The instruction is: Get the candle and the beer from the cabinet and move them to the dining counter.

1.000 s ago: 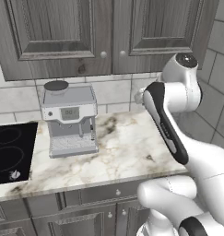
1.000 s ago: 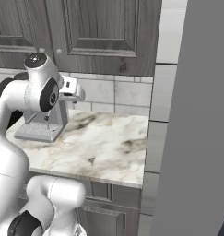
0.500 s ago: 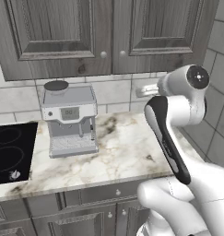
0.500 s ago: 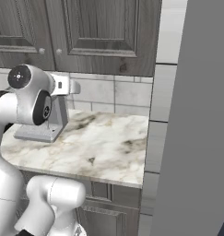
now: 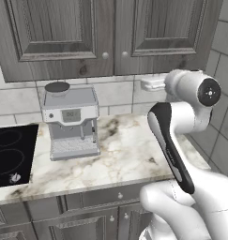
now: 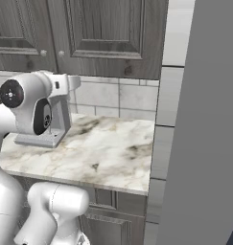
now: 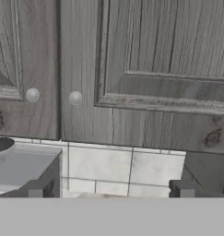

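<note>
arm: its round upper joint [image 5: 200,91] now sits lower and farther right in the left base view than a second ago, beside the wall tiles rather than up near the cabinet [image 5: 110,37] doors.
forearm: the dark-striped link [image 5: 169,145] now leans more steeply, from beside the joint down to the base.
hand: in the right base view it has swung left, and its white end [image 6: 65,85] now pokes out in front of the coffee machine [image 6: 53,124].
gripper [image 7: 111,191]: jaws spread a touch wider than a second ago.
</note>
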Available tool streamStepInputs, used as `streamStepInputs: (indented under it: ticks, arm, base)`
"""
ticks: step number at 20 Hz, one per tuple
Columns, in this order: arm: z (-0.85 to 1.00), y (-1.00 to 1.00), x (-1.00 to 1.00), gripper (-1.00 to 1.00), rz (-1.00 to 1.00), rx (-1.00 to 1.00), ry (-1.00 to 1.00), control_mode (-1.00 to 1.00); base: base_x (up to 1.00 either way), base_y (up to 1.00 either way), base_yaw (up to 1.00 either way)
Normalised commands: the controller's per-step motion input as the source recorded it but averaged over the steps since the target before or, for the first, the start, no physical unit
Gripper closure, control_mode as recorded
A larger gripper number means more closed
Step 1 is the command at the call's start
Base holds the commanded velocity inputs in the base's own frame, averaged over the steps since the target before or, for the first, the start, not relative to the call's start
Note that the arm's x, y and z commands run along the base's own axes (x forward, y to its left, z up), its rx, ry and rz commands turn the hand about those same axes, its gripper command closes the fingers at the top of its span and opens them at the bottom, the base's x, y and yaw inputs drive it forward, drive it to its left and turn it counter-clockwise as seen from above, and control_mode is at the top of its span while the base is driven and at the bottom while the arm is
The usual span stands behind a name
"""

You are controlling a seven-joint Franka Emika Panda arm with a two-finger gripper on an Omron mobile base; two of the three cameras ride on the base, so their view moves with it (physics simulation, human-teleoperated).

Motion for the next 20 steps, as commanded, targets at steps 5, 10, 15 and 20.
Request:
streamStepInputs:
  ticks: [5, 10, 15, 20]
  arm:
    - [0.39, 0.00, -0.15, -1.00, 0.00, 0.00, -0.25, -1.00]
    - [0.33, 0.00, -0.13, -1.00, 0.00, 0.00, -0.23, -1.00]
    - [0.23, 0.02, -0.01, -1.00, 0.00, 0.00, -0.10, -1.00]
    - [0.10, 0.03, 0.00, -1.00, 0.00, 0.00, -0.01, -1.00]
  base:
    - [0.00, 0.00, 0.00]
    - [0.00, 0.00, 0.00]
    - [0.00, 0.00, 0.00]
    - [0.00, 0.00, 0.00]
